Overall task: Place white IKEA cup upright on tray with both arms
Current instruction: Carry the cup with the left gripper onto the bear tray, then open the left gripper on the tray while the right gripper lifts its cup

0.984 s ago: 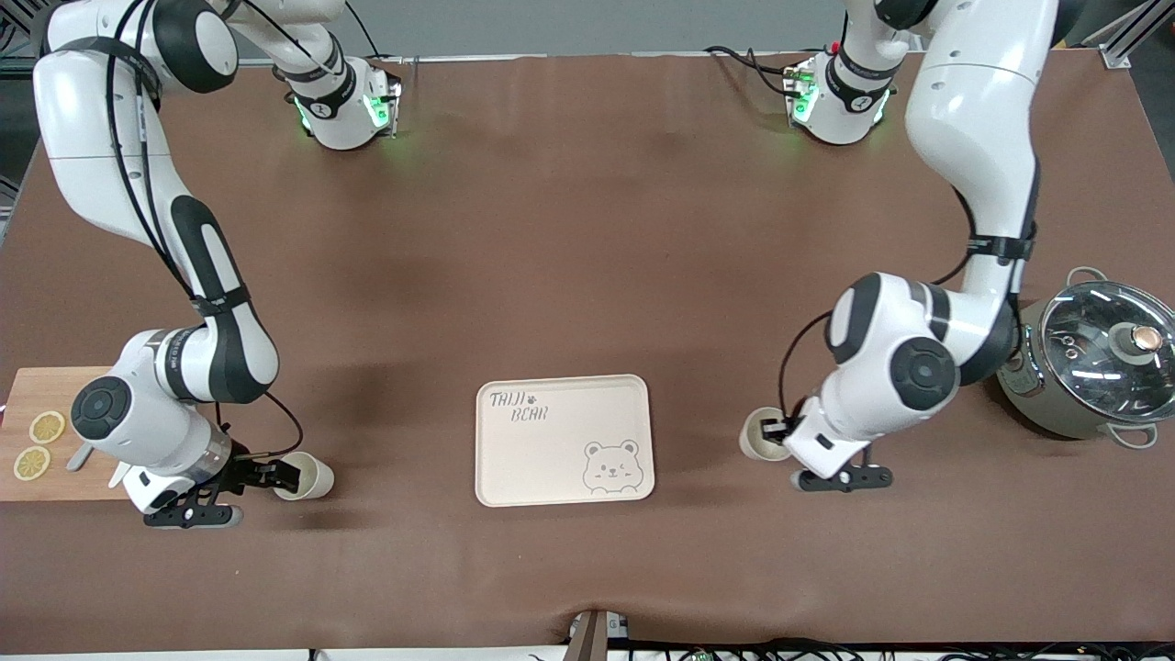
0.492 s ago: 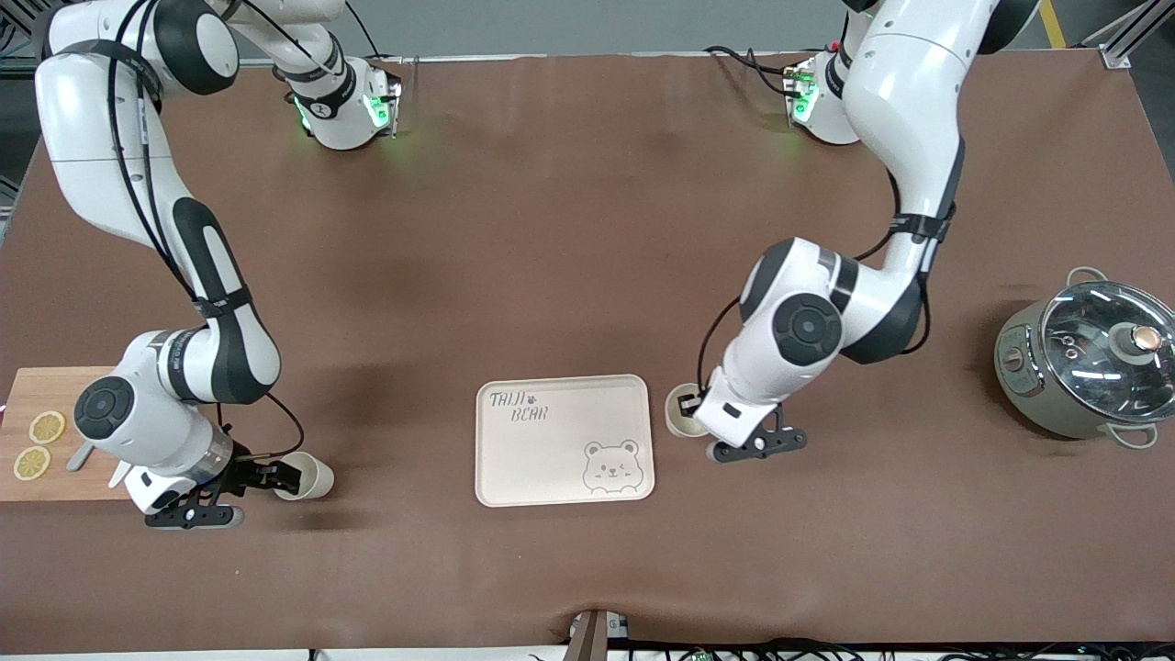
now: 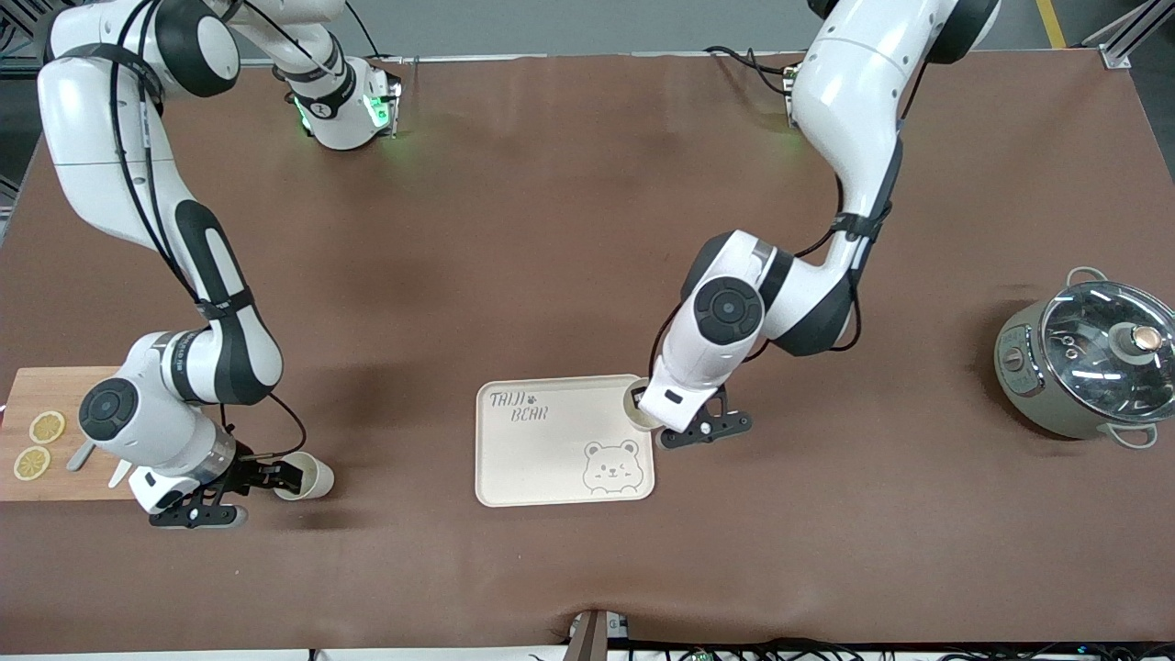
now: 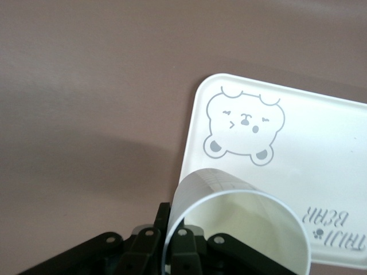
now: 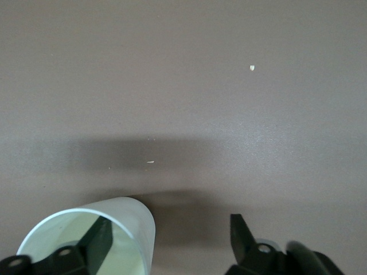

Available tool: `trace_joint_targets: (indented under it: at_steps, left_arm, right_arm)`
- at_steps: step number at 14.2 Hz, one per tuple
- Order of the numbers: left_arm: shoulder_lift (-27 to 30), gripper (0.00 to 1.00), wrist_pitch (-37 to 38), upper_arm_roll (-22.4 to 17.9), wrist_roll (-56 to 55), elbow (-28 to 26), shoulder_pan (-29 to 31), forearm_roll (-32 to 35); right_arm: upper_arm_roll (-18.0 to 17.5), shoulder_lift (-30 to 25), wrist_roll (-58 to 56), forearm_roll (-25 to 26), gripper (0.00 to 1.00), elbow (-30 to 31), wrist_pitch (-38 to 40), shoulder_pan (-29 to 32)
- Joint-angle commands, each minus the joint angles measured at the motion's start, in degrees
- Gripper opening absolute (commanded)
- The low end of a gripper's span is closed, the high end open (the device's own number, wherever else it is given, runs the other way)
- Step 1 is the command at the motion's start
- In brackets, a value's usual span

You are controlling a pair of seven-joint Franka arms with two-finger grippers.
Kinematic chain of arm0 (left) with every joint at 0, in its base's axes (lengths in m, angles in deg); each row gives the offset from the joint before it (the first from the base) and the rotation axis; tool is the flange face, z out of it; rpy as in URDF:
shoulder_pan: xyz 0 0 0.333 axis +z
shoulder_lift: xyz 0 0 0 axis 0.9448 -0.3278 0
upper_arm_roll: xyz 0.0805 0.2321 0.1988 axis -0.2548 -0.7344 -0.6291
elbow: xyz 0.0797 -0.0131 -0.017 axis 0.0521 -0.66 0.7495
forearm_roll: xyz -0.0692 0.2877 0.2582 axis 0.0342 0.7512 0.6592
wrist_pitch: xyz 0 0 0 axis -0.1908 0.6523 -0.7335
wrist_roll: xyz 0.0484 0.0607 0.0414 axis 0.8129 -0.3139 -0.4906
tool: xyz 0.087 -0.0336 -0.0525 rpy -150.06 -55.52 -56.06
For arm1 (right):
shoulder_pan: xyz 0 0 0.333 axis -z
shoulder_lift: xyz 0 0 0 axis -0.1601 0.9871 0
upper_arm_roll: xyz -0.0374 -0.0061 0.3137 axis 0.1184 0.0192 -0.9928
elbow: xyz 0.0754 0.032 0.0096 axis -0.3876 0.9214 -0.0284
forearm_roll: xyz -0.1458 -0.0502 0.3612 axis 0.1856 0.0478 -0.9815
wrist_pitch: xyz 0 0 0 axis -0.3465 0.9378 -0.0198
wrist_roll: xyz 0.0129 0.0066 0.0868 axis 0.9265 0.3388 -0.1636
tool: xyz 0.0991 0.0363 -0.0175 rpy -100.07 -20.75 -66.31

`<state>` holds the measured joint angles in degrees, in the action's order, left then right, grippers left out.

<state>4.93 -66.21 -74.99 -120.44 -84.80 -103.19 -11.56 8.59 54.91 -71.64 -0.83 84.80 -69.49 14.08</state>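
Front view — cup [image 3: 635, 407] in left gripper [image 3: 654, 415] over tray [image 3: 551, 459]

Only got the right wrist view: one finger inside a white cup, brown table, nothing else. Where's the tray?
Observer: The flat cream rectangular tray with a grey bear drawing lies mid-table, toward the left arm's end from your right tool and its white cup.
Operator: Left arm?
Observer: The left tool is shut on a second white cup, over the tray's edge.
Operator: Anything beside me?
Observer: A bamboo cutting board with lemon slices, toward the right arm's end.
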Motion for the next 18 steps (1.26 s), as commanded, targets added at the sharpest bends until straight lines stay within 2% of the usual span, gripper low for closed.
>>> trace_joint_targets:
  at_steps: [1, 3, 8, 12, 14, 16, 17, 18]
  left_arm:
    - [-4.17, 0.0, -2.79, -0.84, -3.09, 2.72, -1.77, 0.38]
    - [-5.67, 0.0, -4.64, -0.75, -3.19, 2.81, -2.48, 0.29]
    - [-7.34, 0.0, -6.05, -0.75, -4.69, 2.72, -3.36, 0.29]
    - [-7.52, 0.0, -6.05, -0.75, -6.79, 2.72, -3.36, 0.2]
    - [-7.52, 0.19, -6.05, -0.75, -6.8, 2.72, -3.36, 0.2]
    - [-7.52, 0.32, -6.05, -0.75, -6.71, 2.63, -3.36, 0.2]
    - [-7.43, 0.44, -5.97, -0.75, -6.53, 2.63, -3.36, 0.29]
    - [-7.43, 0.49, -5.96, -0.84, -6.53, 2.54, -3.36, 0.38]
  right_arm:
    - [-0.34, 0.59, 1.01, 1.15, 0.51, -0.94, -0.32, 0.14]
    - [-0.34, 0.59, 1.01, 1.24, 0.33, -0.94, -0.32, -0.03]
    - [-0.34, 0.59, 0.92, 1.41, 0.01, -0.94, -0.23, -0.21]
    - [-0.34, 0.59, 0.92, 1.41, 0.0, -0.94, -0.23, -0.73]
    - [-0.34, 0.59, 0.92, 1.41, 0.0, -0.94, -0.23, -0.65]
    - [-0.34, 0.41, 0.74, 1.41, 0.0, -1.29, 0.29, -0.73]
    - [-0.34, 0.24, 0.74, 1.5, 0.0, -1.47, 0.65, -0.73]
    - [-0.34, 0.06, 0.83, 1.5, 0.0, -1.73, 2.3, -1.08]
